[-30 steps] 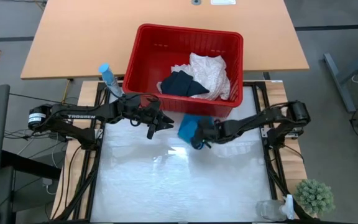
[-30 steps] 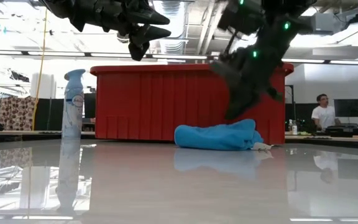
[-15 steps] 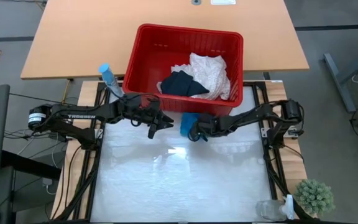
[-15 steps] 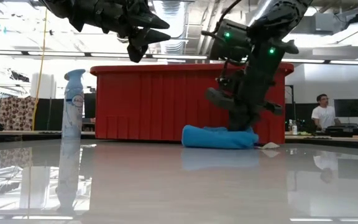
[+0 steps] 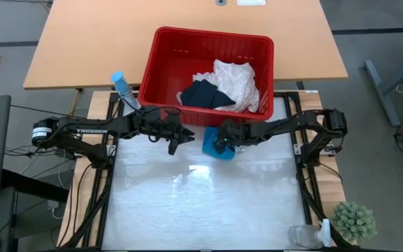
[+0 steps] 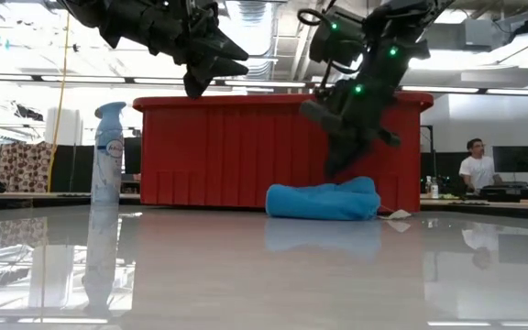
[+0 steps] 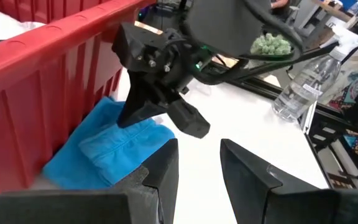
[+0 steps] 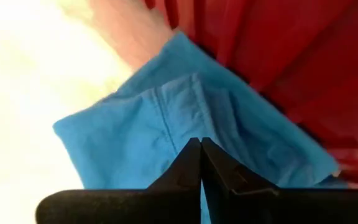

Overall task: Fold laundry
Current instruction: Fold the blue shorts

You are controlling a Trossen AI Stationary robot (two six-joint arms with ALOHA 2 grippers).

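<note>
The only writing that could be read was the white word "TROSSEN" on the left arm [image 5: 89, 131] in the high view.

Largest first, there were two tables: one bare wooden table [image 5: 103, 42] at the far side and one white work table [image 5: 201, 203] under the arms. One red basket [image 5: 161, 70] stood at the white table's far edge. There were two dark arms. The right arm [image 5: 292, 126] reached in toward the basket's near wall.

Three cloth items showed. One cream-white lacy cloth [image 5: 236, 80] and one dark navy garment [image 5: 203, 94] lay inside the basket, touching each other. One turquoise garment [image 6: 324, 200] lay folded on the white table, just beside the basket's near wall.

The right gripper [image 7: 166, 118] hung just above that turquoise garment with its fingers pressed together and nothing between them, as the right wrist view showed. The left gripper [image 5: 175, 140] hovered above the table near the basket's front, left of the turquoise garment, its fingers [image 7: 247, 168] a little apart and holding nothing.

Smaller things: one small green plant [image 5: 354, 220], one blue-capped spray bottle [image 6: 108, 151] standing upright by the basket's left corner, and one clear plastic bottle [image 5: 306, 234] at the near right corner.
</note>
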